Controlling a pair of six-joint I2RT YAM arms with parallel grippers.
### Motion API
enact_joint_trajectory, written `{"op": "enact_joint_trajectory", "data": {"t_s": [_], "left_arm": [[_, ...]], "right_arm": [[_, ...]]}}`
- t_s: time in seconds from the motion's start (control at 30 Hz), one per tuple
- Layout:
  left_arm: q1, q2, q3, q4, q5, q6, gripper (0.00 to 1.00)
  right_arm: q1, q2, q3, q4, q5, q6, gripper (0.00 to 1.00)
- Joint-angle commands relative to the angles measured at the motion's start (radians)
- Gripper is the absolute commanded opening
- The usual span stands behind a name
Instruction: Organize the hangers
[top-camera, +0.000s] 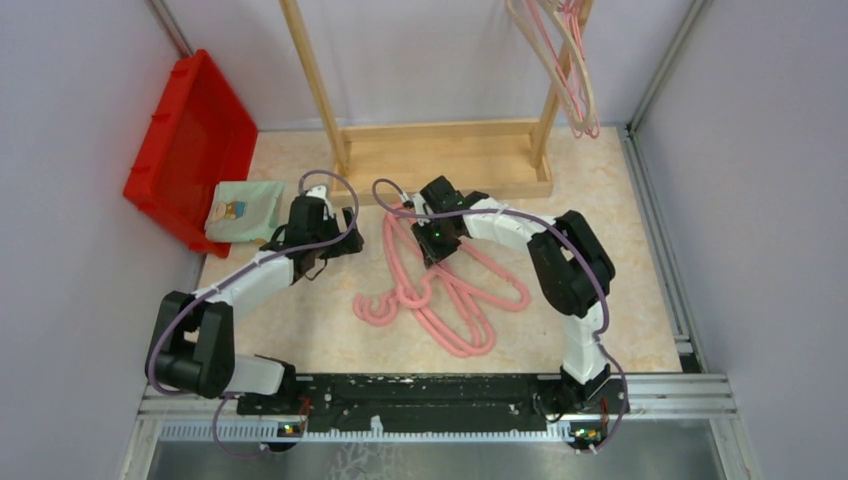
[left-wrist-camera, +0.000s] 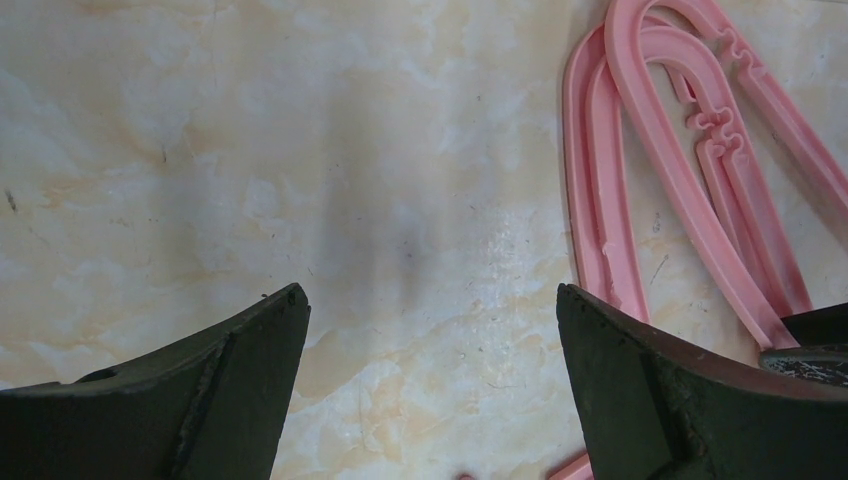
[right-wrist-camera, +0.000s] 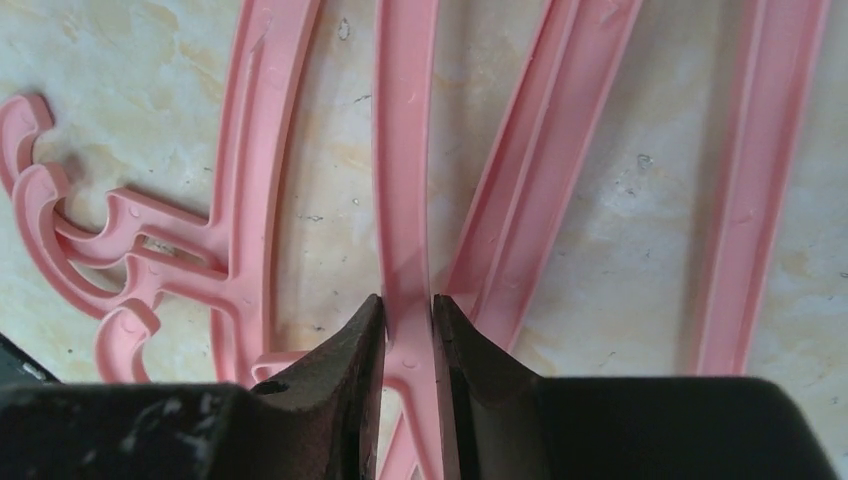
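- Right gripper (right-wrist-camera: 408, 330): jaws opening around one thin arm of a pink hanger (right-wrist-camera: 403, 180), which lies tangled with others on the table (top-camera: 620, 300).
- Lift slowly and straight, letting neighbouring hangers (right-wrist-camera: 535, 170) slide free.

Top external: high, above and behind the arm bases at frame bottom, looking steeply down and forward. It is far enough to take in the whole table (top-camera: 620, 300), with the wooden rack (top-camera: 440, 165) at top and the red bin (top-camera: 190, 130) upper left.

Left wrist: close, facing down at the tabletop, left gripper (left-wrist-camera: 430, 295) along the bottom edge, pink hangers (left-wrist-camera: 590, 200) upper right.

Right wrist: closer, facing down, right gripper (right-wrist-camera: 407, 305) bottom centre, hangers filling the frame.

Shared by all three: the hanger pile, centre of the top view.
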Motion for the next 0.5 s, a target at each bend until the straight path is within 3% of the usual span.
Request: {"op": "enact_joint_trajectory", "data": {"t_s": [0.0,0.1,0.2,0.47], "left_arm": [[0.006,-0.017,-0.009,0.008,-0.006,0.003,0.98],[0.006,-0.010,-0.004,0.012,-0.002,0.001,0.98],[0.006,-0.007,-0.002,0.017,0.001,-0.002,0.98],[0.006,-0.002,-0.010,0.021,0.005,-0.007,0.98]], "right_arm": [[-0.011,-0.073,0.008,0.081,0.063,0.010,0.27],[-0.011,-0.138,-0.033,0.073,0.092,-0.002,0.48],[-0.011,-0.217,-0.096,0.074,0.119,-0.012,0.62],[-0.011,-0.415,-0.238,0.013,0.235,-0.045,0.64]]}}
